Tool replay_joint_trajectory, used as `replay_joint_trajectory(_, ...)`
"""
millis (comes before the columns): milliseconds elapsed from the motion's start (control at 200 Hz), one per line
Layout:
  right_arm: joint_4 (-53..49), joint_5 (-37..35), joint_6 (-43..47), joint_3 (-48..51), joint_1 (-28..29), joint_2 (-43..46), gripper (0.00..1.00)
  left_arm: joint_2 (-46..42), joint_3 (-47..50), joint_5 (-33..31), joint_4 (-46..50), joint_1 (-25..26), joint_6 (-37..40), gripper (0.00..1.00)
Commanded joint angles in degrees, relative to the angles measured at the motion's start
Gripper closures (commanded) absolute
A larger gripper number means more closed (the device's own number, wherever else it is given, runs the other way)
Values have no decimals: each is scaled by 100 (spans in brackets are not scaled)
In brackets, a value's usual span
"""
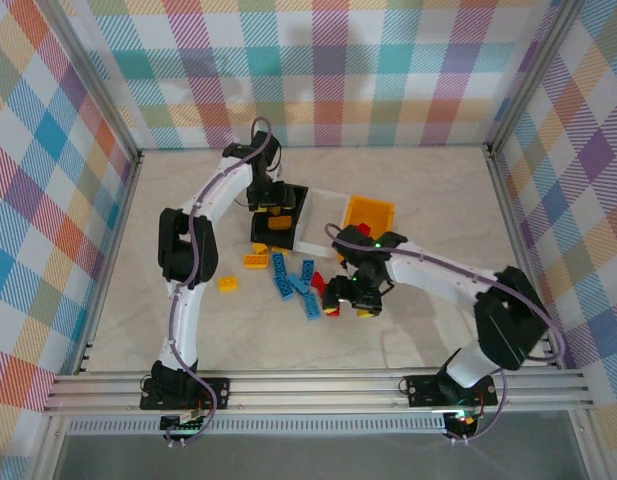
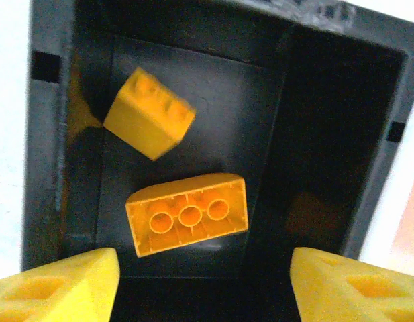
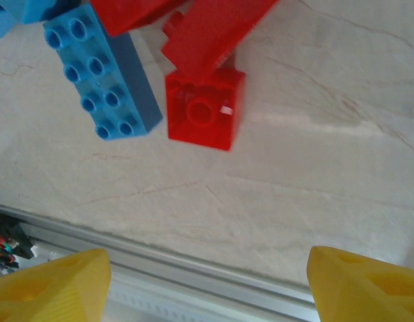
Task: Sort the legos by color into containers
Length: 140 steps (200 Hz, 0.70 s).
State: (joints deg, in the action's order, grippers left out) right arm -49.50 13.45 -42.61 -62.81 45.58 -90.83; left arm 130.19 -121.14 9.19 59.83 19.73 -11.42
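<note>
Marbled table (image 1: pixel 438 330), checked walls (image 1: pixel 48 150) round it. Three bins in a row at the far middle: black bin (image 1: pixel 296 195) on the left, white bin (image 1: pixel 323 228) just beside it, yellow-orange bin (image 1: pixel 371 213) on the right. Left gripper (image 1: pixel 275 212) hangs over the black bin, fingers apart, nothing between them. Right gripper (image 1: pixel 353 295) is low over mid-table, fingers wide apart, empty. Loose blue bricks (image 1: pixel 293 285) are clustered between the arms, with yellow bricks (image 1: pixel 255 261) to their left. From the left wrist, inside the black bin: a long yellow brick (image 2: pixel 186 215) lying underside up, and a small yellow brick (image 2: pixel 149 114), tilted and blurred; cannot tell if it rests on the floor. From the right wrist: a red brick (image 3: pixel 203 114) underside up on the table, and a blue brick (image 3: pixel 102 80) studs up just beside it.
</note>
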Motion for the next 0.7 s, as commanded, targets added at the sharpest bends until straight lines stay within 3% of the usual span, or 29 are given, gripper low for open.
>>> replay_joint_trajectory(0, -96, -157, 178, -352, 78, -421, 25, -582, 203, 367, 18, -14, -119, 28)
replay_joint_trajectory(200, -131, -303, 144, -771, 117, -1157, 30, -1931, 1588, 416, -334, -7, -272, 21)
replay_joint_trajectory(395, -95, -525, -75, -890, 130, -1469, 36, -3476, 3549, 546, -701, -4, -482, 19)
replay_joint_trajectory(695, -116, -730, -169, -1147, 166, -1885, 52, -5386, 5674, 492, -739, -4, -705, 16)
